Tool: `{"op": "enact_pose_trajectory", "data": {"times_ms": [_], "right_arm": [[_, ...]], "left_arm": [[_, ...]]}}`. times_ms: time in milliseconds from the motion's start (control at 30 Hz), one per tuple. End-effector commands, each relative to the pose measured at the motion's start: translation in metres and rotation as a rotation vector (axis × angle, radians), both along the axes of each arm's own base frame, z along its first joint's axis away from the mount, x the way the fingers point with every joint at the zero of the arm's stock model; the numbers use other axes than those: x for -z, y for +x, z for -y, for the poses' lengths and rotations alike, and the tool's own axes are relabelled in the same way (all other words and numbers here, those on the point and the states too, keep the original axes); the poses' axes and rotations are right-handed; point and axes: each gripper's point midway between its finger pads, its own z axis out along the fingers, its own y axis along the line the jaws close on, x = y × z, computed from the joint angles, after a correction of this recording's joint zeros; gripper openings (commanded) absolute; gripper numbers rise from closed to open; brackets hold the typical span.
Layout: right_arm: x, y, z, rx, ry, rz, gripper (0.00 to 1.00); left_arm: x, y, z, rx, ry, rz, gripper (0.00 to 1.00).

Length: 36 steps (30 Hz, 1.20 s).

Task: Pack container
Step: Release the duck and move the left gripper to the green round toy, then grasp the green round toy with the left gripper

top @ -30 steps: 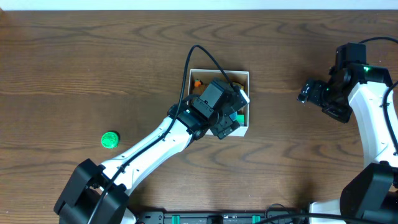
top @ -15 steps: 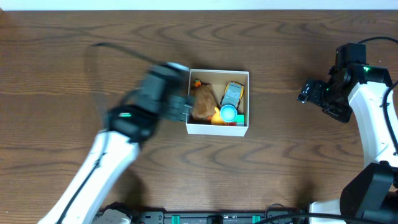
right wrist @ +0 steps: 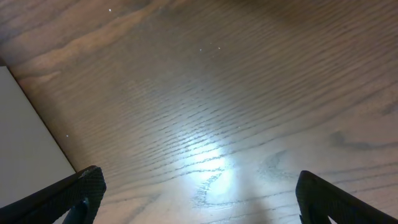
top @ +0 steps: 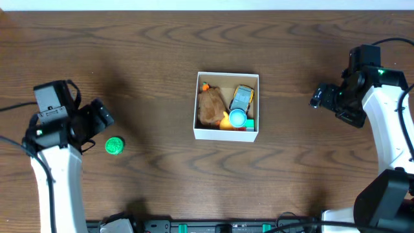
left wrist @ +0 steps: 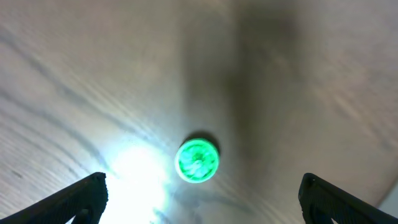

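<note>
The container (top: 226, 135), a small square white box, sits mid-table and holds a brown plush toy (top: 209, 107), a yellow-and-blue toy car (top: 241, 97), a blue round cap (top: 238, 118) and other small toys. A green round toy (top: 114, 145) lies on the table at the left; it also shows in the left wrist view (left wrist: 197, 161). My left gripper (top: 100, 116) is open and empty above and just beside the green toy, with its fingertips wide apart in the left wrist view (left wrist: 199, 199). My right gripper (top: 321, 96) is open and empty over bare wood at the right (right wrist: 199, 199).
The table is dark brown wood. A pale edge (right wrist: 28, 134) shows at the left of the right wrist view. The table's far edge runs along the top of the overhead view.
My left arm has swung out of the container and far to the left, ending over the green toy. The toys in the container are now uncovered. The right arm has not moved.
</note>
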Motion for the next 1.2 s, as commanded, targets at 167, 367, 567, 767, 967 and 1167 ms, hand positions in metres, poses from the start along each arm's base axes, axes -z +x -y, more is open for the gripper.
{"op": "enact_pose_trajectory", "data": {"times_ms": [167,367,567,767,967,1167], "right_arm": [[0.001,0.000,0.000,-0.017,-0.007,-0.002,0.99],[0.001,0.000,0.000,-0.024,-0.007,-0.002,0.99],[0.001,0.000,0.000,-0.024,-0.007,-0.003,0.99],[0.001,-0.002,0.000,-0.024,-0.006,-0.010,0.99],[0.001,-0.002,0.000,-0.025,-0.007,-0.010,0.99],[0.001,-0.002,0.000,-0.031,-0.007,-0.010,0.99]], "left_arm": [[0.076,-0.011,0.005,0.008,-0.108,-0.242,0.98],[0.126,-0.017,0.031,0.048,-0.268,-0.326,0.98],[0.156,-0.032,0.035,0.036,-0.305,-0.434,0.98],[0.164,-0.029,0.034,0.033,-0.306,-0.437,0.98],[0.165,-0.025,0.033,0.034,-0.301,-0.422,0.99],[0.165,-0.024,0.032,0.034,-0.300,-0.421,0.85]]}}
